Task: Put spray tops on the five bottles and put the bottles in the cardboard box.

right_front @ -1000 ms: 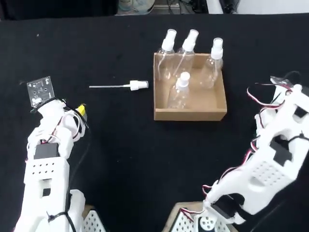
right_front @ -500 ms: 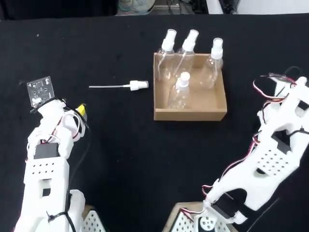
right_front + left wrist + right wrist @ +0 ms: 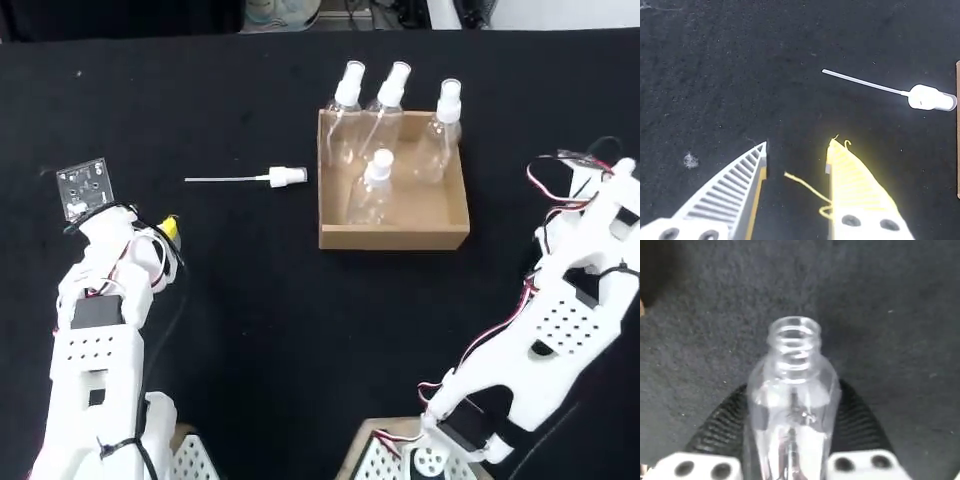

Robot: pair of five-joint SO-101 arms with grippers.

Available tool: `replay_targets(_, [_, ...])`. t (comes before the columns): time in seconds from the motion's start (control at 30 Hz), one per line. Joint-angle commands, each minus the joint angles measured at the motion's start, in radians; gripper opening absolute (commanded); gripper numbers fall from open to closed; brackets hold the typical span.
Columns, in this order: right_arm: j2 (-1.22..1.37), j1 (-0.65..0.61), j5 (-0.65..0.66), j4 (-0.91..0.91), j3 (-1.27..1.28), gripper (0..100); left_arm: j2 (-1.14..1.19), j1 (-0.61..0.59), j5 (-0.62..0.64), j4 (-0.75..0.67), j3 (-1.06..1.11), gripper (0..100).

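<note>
Right gripper (image 3: pixel 792 392) clamps an uncapped clear plastic bottle (image 3: pixel 792 365). Left gripper (image 3: pixel 797 150) stands with jaws apart; a white tubed spray top (image 3: pixel 929 97) lies ahead.

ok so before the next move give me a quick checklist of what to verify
1. Hold of the right gripper on the bottle: ok, clamped on both sides.
2. Neck of the bottle bare, ready for a top: ok.
3. The left gripper open and holding nothing: ok.
4. The spray top lying loose, left of the cardboard box: ok.
5. Room in the box beside the four capped bottles: ok, its front right corner looks bare.
6. How the held bottle is tilted: cannot tell.
</note>
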Motion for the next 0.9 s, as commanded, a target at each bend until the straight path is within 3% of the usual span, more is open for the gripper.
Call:
replay_targets(0.0, [-0.097,-0.026,-0.017,0.06,-0.091,1.0,-0.005,0.019,-0.005,0.003,-0.03,19])
replay_targets(0.2, [-0.308,-0.068,-0.123,0.064,-0.073,1.0,0.035,0.041,-0.005,0.14,-0.18,19])
replay_targets(0.4, [-0.539,-0.107,-0.146,0.046,0.085,1.0,0.262,0.105,-0.025,0.307,-0.46,19])
replay_targets(0.87, [-0.898,-0.112,-0.173,-0.11,0.549,1.1,0.925,0.105,-0.529,0.347,-1.015,19])
